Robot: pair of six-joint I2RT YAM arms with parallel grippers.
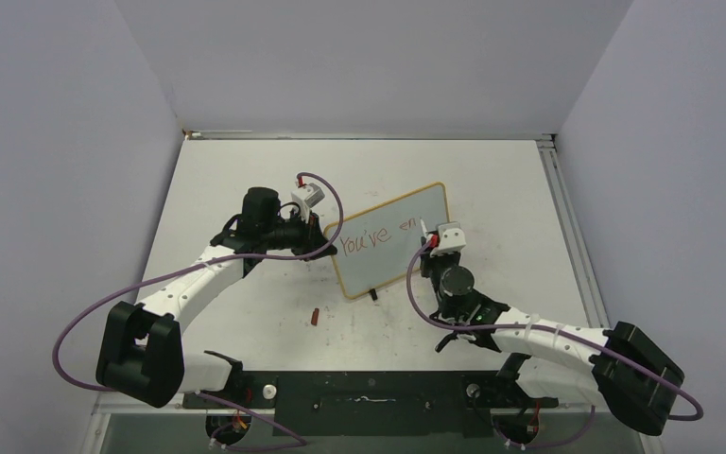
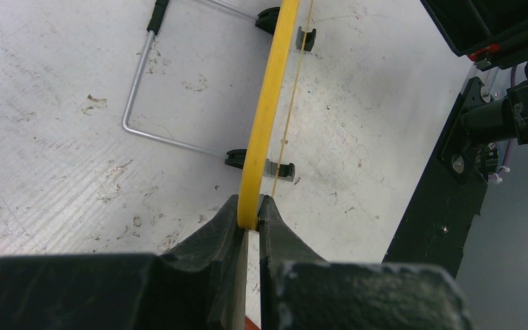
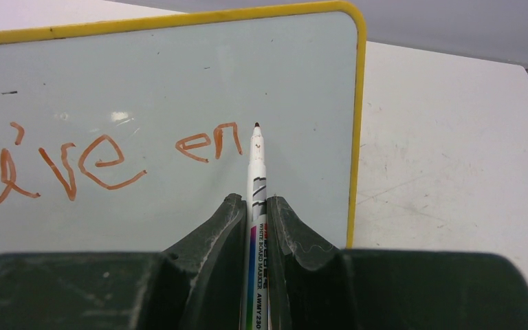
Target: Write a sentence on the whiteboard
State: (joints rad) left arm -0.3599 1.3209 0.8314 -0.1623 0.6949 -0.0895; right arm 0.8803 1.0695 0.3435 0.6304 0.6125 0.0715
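Nearest us, a small red piece [image 1: 314,317] lies on the table [image 1: 265,322]. Our right gripper [image 3: 254,203] pinches a marker [image 3: 256,155], its tip just beside the sentence [image 3: 103,161], which so far reads "You've en". Our left gripper [image 2: 249,206] clamps the yellow rim of the whiteboard [image 2: 268,103], which stands propped up mid-table.

The whiteboard [image 3: 179,69] has a pale grey-white glossy face and a yellow rim. The sentence [image 3: 103,161] on it is orange-red. The marker [image 3: 256,158] is white with black bands, a dark tip and a rainbow strip beside black print. The left tool [image 2: 249,206] and right tool [image 3: 253,206] are matt black. The table [image 2: 55,137] is white, speckled with dark scuffs. Purple cables [image 1: 104,299] run along the white-and-black arms [image 1: 194,284].
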